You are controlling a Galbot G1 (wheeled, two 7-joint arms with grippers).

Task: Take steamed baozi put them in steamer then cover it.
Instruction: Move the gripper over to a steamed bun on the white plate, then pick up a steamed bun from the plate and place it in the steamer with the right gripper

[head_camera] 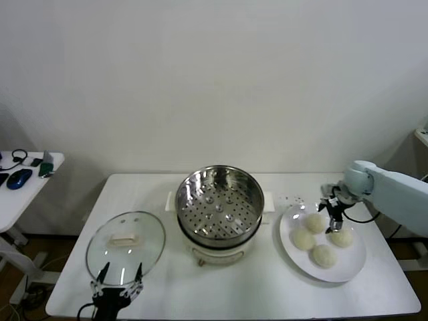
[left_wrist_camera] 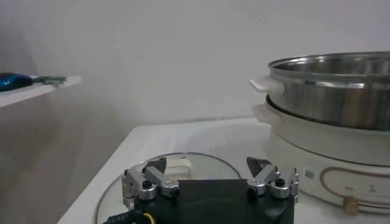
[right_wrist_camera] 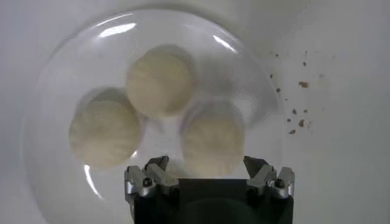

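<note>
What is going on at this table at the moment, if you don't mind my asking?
The robot is loading buns into a steamer. Its right gripper hangs open over the white plate, where all four baozi lie; none is picked up yet. The steel steamer in the middle is empty and uncovered. The glass lid lies flat on the table to its left, with the open left gripper at its near edge.

Plated baozi [head_camera: 324,255] — steamer [head_camera: 219,200] uncovered
</note>
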